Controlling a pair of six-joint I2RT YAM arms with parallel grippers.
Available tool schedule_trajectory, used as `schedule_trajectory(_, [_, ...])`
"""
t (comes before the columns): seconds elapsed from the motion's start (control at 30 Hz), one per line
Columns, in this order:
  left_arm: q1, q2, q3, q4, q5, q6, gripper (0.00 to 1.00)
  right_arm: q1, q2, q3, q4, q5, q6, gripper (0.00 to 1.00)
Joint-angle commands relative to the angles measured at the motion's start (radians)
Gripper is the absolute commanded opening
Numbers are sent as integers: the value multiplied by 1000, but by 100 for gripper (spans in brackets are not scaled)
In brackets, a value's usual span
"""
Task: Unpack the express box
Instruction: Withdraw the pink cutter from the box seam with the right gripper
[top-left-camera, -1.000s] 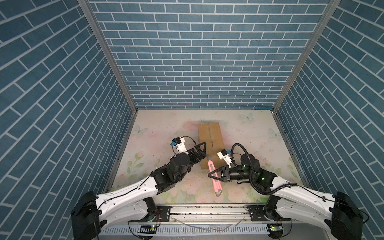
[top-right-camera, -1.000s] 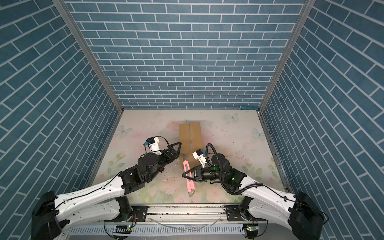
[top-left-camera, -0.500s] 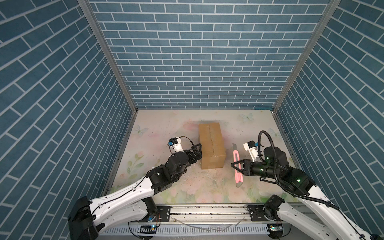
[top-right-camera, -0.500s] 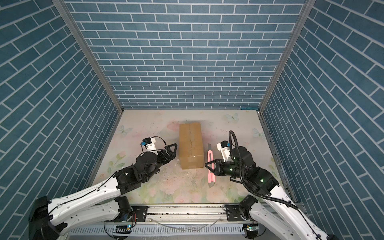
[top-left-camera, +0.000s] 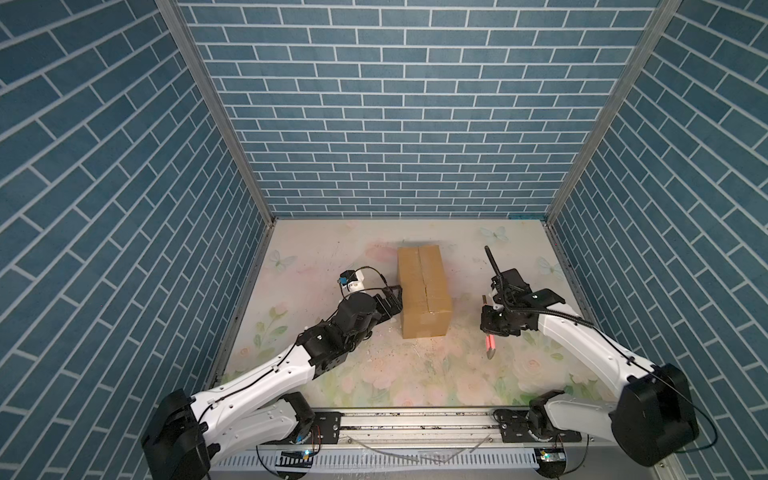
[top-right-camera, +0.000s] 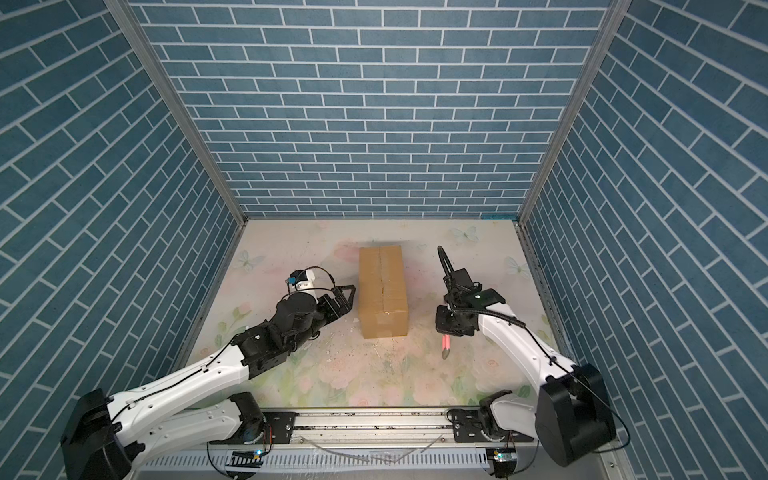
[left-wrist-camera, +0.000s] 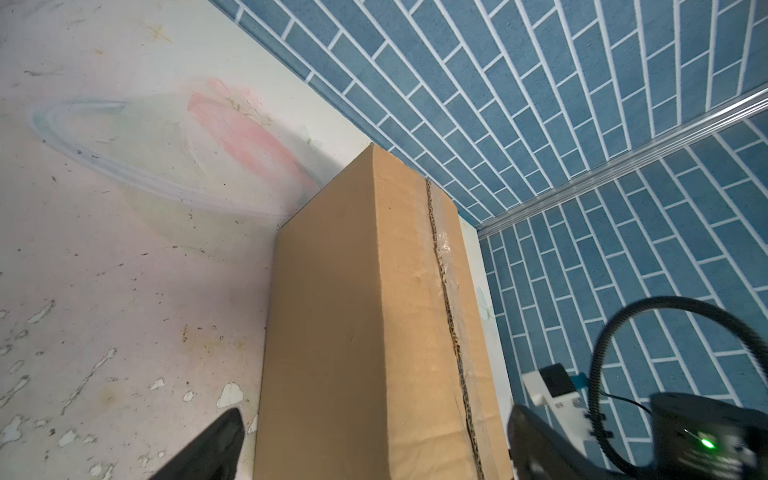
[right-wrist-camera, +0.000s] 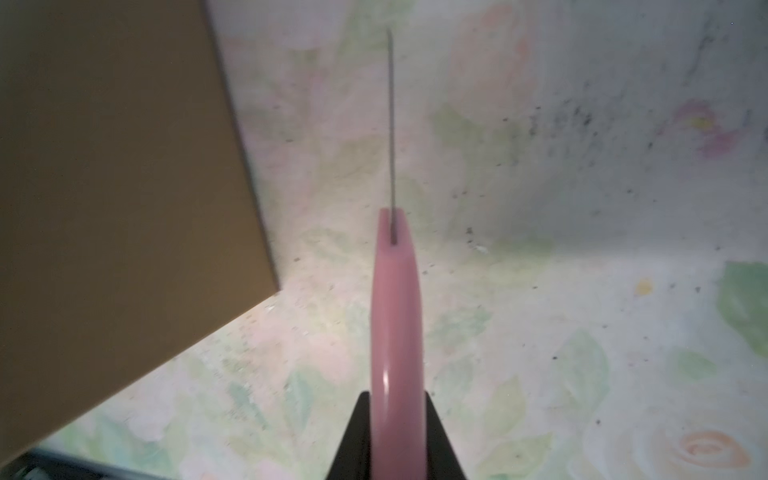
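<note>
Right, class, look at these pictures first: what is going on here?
A closed brown cardboard box lies on the flowered table. The right gripper is shut on a pink-handled knife, held off to the box's right, clear of it. The left gripper is open, close beside the box's left side; whether it touches is unclear.

There are 1 express box (top-left-camera: 424, 291), 1 pink knife (top-left-camera: 490, 344), 2 robot arms (top-left-camera: 266, 374) (top-left-camera: 582, 336) and 1 flowered table (top-left-camera: 457, 374).

On the table (top-left-camera: 374, 374), the express box (top-left-camera: 424, 291) sits centrally; the knife (top-left-camera: 490, 343) is held in the air to its right.
</note>
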Motion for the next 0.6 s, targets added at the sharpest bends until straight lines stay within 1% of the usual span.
schedule_trajectory(0.0, [25, -17, 3, -12, 27, 23, 100, -43, 85, 69, 6, 79, -101, 0])
schedule_trajectory(0.13, [63, -29, -21, 3, 56, 23, 100, -93, 188, 95, 30, 102, -121, 0])
schedule_trajectory(0.3, [96, -30, -35, 25, 89, 20, 100, -112, 297, 134, 30, 169, -144, 0])
schedule_trajectory(0.57, [127, -21, -48, 52, 116, 21, 100, -143, 398, 171, 41, 215, -170, 1])
